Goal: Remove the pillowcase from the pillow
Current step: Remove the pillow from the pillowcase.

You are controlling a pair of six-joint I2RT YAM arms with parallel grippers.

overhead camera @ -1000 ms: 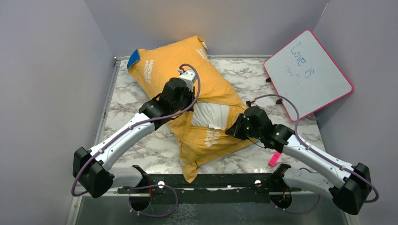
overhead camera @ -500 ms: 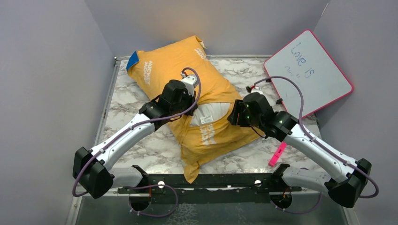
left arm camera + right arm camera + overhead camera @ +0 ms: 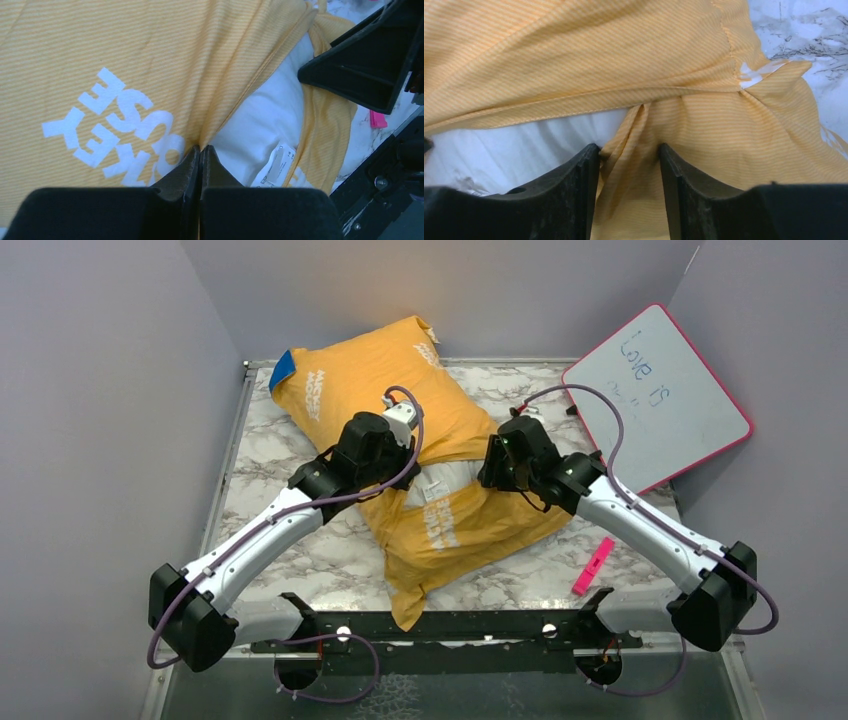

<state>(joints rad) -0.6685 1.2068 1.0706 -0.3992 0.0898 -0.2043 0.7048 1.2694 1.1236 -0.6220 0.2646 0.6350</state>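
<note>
The pillowcase, orange-yellow with white lettering, lies across the marble table with a blue corner at the far left. A strip of the white pillow shows through its opening in the middle. My left gripper is on the left side of that opening, its jaws shut on the edge of the pillowcase beside the pillow and its label. My right gripper is at the right end of the opening. In the right wrist view it stands open, astride a loose fold of pillowcase next to the pillow.
A pink-edged whiteboard leans at the back right. A pink marker lies on the table near the right arm's base. Grey walls close in the left, back and right sides.
My right gripper has opened, let go of the pillowcase and moved farther back along the opening. The freed fabric has settled back, so less of the white pillow shows. The left gripper keeps its hold.
</note>
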